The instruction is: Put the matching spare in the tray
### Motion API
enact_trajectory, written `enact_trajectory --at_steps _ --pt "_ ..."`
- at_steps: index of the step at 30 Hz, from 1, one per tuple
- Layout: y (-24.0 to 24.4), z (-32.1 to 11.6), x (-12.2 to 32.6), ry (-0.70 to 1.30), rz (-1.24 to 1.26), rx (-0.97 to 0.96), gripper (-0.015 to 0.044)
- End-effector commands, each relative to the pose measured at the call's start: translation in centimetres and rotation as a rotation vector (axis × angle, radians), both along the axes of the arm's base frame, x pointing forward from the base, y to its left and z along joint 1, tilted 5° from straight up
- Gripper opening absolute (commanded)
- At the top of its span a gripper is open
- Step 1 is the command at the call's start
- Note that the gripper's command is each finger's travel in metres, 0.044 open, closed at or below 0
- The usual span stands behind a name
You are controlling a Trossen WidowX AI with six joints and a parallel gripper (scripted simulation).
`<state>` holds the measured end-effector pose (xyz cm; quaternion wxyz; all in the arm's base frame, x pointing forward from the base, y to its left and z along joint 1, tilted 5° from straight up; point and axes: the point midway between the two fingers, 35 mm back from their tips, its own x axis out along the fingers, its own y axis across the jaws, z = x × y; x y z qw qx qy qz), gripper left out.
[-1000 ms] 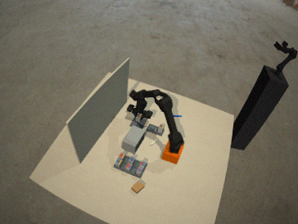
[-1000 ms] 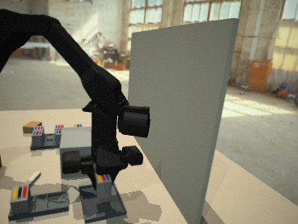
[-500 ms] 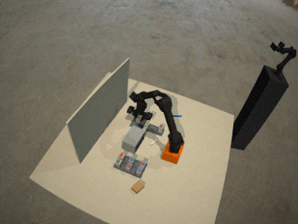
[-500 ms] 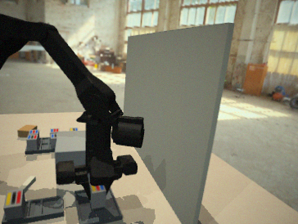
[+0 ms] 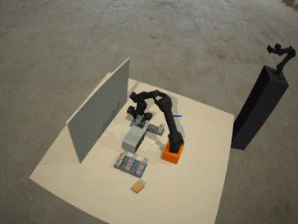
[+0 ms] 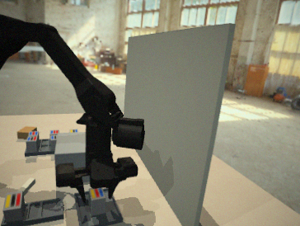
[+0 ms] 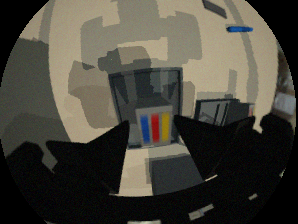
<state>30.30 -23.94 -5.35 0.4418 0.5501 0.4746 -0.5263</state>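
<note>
Claw (image 5: 140, 118) (image 6: 97, 199) (image 7: 152, 120) was roughly two-thirds open, holding nothing, fingers either side of the spare (image 5: 140, 118) (image 6: 98, 195) (image 7: 155, 128). Spare stood in the tray (image 5: 133, 123) (image 6: 117, 211) (image 7: 115, 100), toward one end, striped label up: blue, red, yellow left to right in the wrist view. Side gaps looked uneven, the right fingertip nearly at the block there; couldn't tell if it touched. Code match: couldn't confirm from these views

For a clean release, my call was: hold the wrist still, widen a bit more if the tray rim allowed, then back straight up. No sideways drift until the tips cleared the label, else the spare could drag or tip. Then swing off away from the grey panel (image 5: 100, 110) (image 6: 177, 103) (image 7: 25, 90)

Arm (image 5: 169, 114) (image 6: 67, 58) reached up and over from its orange base (image 5: 170, 158), elbow high, forearm sloping down, claw pointing down at the bench (image 5: 196, 180) (image 6: 231, 191) (image 7: 65, 50)
</note>
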Motion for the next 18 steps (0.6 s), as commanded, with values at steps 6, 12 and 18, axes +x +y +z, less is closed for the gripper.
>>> enact_trajectory --at_steps 6,12,18 --pt "-0.3 2.6 0.3 -0.001 -0.001 0.001 0.0440" --pt "-0.6 10.8 0.0 -0.004 -0.004 0.003 0.0440" --pt "-0.6 10.8 0.0 -0.004 -0.004 0.003 0.0440"
